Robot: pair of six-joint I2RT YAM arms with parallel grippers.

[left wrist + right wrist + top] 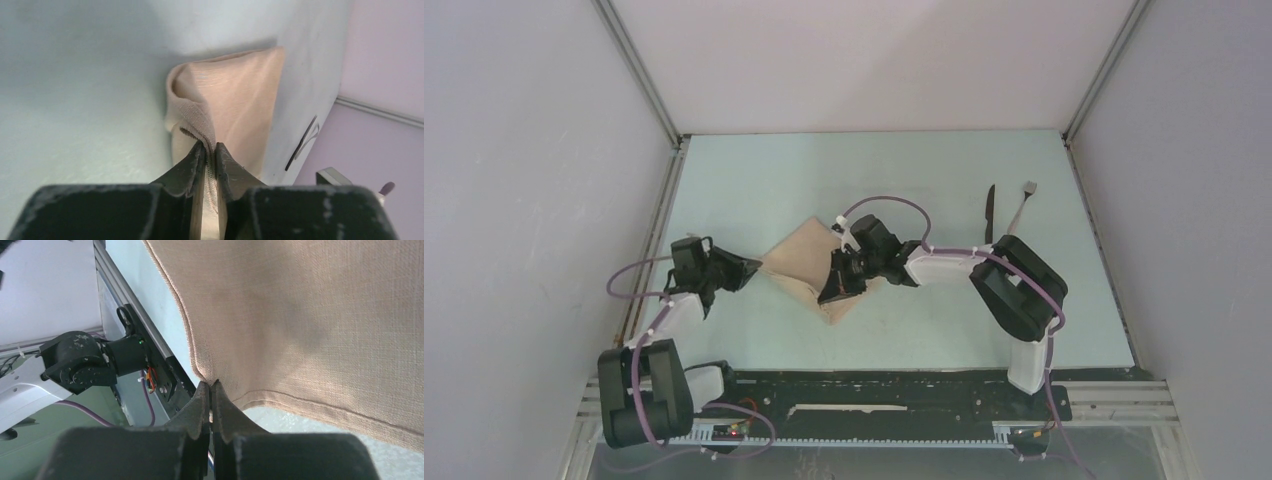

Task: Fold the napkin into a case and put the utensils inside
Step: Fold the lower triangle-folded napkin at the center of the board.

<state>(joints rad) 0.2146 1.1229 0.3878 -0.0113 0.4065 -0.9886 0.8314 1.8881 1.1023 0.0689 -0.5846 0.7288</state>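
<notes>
Beige-tan cloth, the napkin, is spread as a rough diamond near the middle of the table and is gripped at two places. Its left corner is clamped in the left gripper, with a bunched fold caught between the closed jaws. Its near edge is pinched at the hem by the right gripper, whose jaws are pressed tight. Both holds are judged to serve the folding, so that the corners can be drawn over together; no case is formed yet. The knife and fork are left at the far right, well apart from the cloth, presumably to be kept clear of the folding. The layout is given from above, but the jaws are hidden there by the wrists, and the grips are settled only by the wrist views. In the right wrist view the cloth appears raised off the table, which cannot be told from above.
</notes>
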